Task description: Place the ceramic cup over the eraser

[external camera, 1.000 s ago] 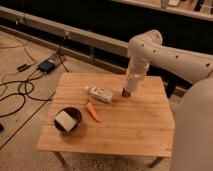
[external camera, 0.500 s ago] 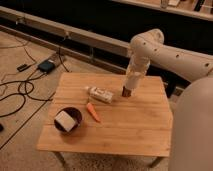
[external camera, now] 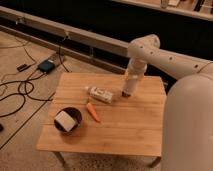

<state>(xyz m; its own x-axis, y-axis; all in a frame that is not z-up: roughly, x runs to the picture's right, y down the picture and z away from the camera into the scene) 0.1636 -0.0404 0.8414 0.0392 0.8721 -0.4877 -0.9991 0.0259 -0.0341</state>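
Note:
My arm reaches down from the right to the far middle of the wooden table (external camera: 125, 130). The gripper (external camera: 129, 88) points straight down, just right of the long white pack. A pale tapered shape at the arm's end looks like the ceramic cup (external camera: 131, 81), held upright over the table. A small dark block, the eraser (external camera: 126, 93), shows right under it on the tabletop. I cannot tell whether the cup touches the eraser or hangs just above it.
A long white tube-like pack (external camera: 101, 94) lies left of the gripper. An orange carrot-like piece (external camera: 93, 112) lies in front of it. A dark round bowl (external camera: 68, 120) with a white block stands front left. Cables and a black box (external camera: 46, 66) lie on the floor at the left.

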